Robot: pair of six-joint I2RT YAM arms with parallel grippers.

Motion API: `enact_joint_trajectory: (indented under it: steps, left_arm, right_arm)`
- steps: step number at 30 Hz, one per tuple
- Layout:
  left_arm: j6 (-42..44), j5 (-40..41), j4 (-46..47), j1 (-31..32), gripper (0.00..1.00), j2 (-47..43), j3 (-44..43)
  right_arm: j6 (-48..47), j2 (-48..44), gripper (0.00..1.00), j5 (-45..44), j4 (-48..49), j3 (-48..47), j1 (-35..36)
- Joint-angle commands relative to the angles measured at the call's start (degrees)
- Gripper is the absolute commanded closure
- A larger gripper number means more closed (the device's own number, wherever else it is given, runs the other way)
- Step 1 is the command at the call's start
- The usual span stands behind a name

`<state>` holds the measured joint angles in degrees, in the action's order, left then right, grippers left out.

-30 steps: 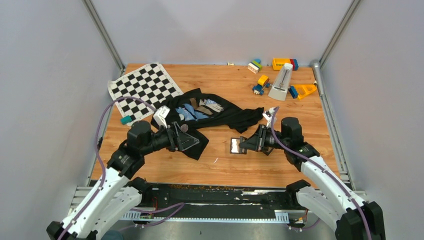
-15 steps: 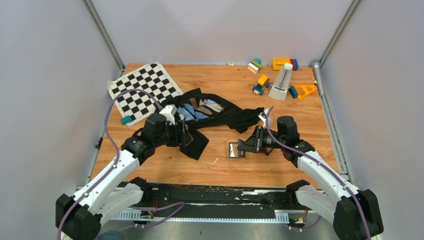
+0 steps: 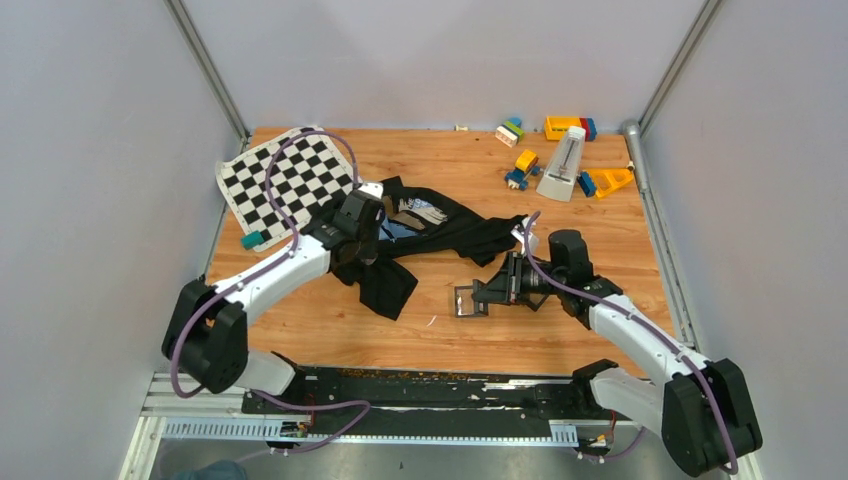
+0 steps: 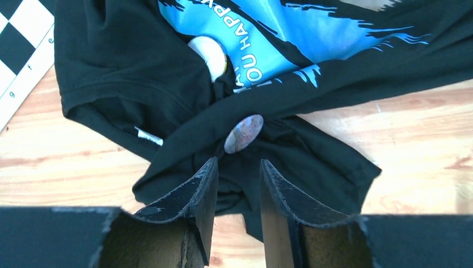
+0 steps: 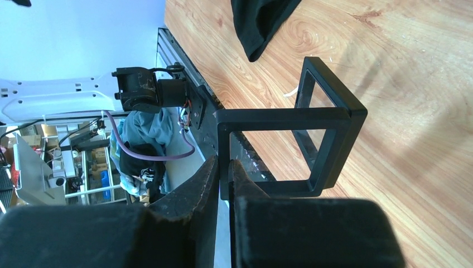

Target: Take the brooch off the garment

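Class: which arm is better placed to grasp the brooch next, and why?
Left. The left gripper is open over the garment, with the brooch just ahead of its fingertips. The right gripper is shut on a black frame, off the garment.

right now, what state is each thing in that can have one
garment: crumpled, print facing up
brooch: on the garment, not gripped
left pincer: open, tips just short of the brooch
black tray: hinged open, held by one leaf
right pincer: shut on the black tray's rim
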<state>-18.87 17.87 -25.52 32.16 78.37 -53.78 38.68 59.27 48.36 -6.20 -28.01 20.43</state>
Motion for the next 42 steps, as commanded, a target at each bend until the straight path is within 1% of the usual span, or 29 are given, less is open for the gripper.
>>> enact_joint_trajectory:
  steps: [1,3,6,10,13,15,19,20,23,24,25,27,32,34,36,38,39,40,41,42]
  left_arm:
    - [4.47,-0.09,1.39,-1.82,0.58,5.43,-4.55]
    - [5.03,-3.31,3.13,-3.72,0.55,7.36,-5.1]
    - [5.86,-7.9,4.62,-4.71,0.52,9.77,-5.31]
    - [6.08,-10.27,4.59,-6.44,0.52,12.76,-6.34]
    - [6.42,-12.45,5.03,-8.04,0.54,13.58,-6.42]
    - [6.55,-13.59,4.77,-8.42,0.58,14.14,-6.67]
    - [6.03,-16.54,3.79,-8.65,0.62,15.12,-6.94]
    - [5.58,-16.22,3.1,-8.64,0.64,15.25,-6.95]
    - [5.04,-17.16,2.31,-8.77,0.76,14.75,-6.72]
    - [4.97,-17.43,2.29,-8.78,0.8,14.51,-6.53]
    - [4.85,-18.13,2.35,-8.78,0.89,13.76,-6.17]
    - [4.13,-18.83,2.18,-8.78,0.99,12.36,-5.75]
    - [2.24,-18.65,0.1,-8.98,1.0,8.86,-5.58]
    - [1.23,-20.16,-0.36,-9.04,1.0,7.2,-5.52]
    - [0.1,-24.34,0.38,-9.06,1.0,5.19,-5.04]
    - [-1.33,-31.21,2.35,-9.05,1.0,3.54,-4.08]
    - [-2.52,-36.87,3.25,-9.03,1.0,2.93,-3.67]
    - [-3.21,-39.63,5.49,-9.04,1.0,2.8,-2.62]
    - [-4.95,-45.19,6.72,-9.02,1.0,2.74,-1.97]
    - [-7.23,-47.79,10.38,-8.99,1.0,2.71,-0.26]
  right_arm:
    - [-1.15,1.53,1.0,2.6,4.79,-2.22,-0.17]
    - [-0.98,1.87,1.0,2.8,5.35,-2.1,-0.21]
    - [-0.8,2.46,1.0,3.01,5.67,-1.88,-0.2]
    - [-0.79,3.05,1.0,3.23,5.67,-1.98,-0.14]
    - [-0.82,3.22,1.0,3.32,5.67,-2.13,-0.2]
    - [-0.82,3.42,1.0,3.15,5.67,-2.21,-0.21]
    - [-0.81,4.24,1.0,3.22,5.67,-2.61,-0.2]
    - [-0.8,4.39,1.0,3.23,5.67,-2.58,-0.16]
    - [-0.75,4.66,1.0,3.03,5.67,-2.55,-0.21]
    - [-0.72,4.86,1.0,3.0,7.16,-2.5,-0.21]
    - [-0.6,5.08,1.0,2.97,7.5,-2.42,-0.17]
    - [-0.25,5.68,1.0,3.13,8.25,-2.36,-0.18]
    - [0.79,8.16,1.0,3.76,10.67,-2.78,-0.17]
    - [1.44,9.56,1.0,4.58,12.38,-3.17,-0.2]
    - [2.21,11.31,1.0,5.84,14.51,-3.66,-0.21]
    - [3.38,13.18,1.0,7.53,17.75,-3.8,-0.21]
    - [4.13,14.07,1.0,8.15,19.65,-3.81,-0.21]
    - [4.74,15.05,1.0,8.73,21.24,-3.81,-0.21]
    - [5.27,15.9,1.0,9.29,22.8,-3.96,-0.2]
    - [5.53,16.87,1.0,9.73,24.26,-4.06,-0.21]
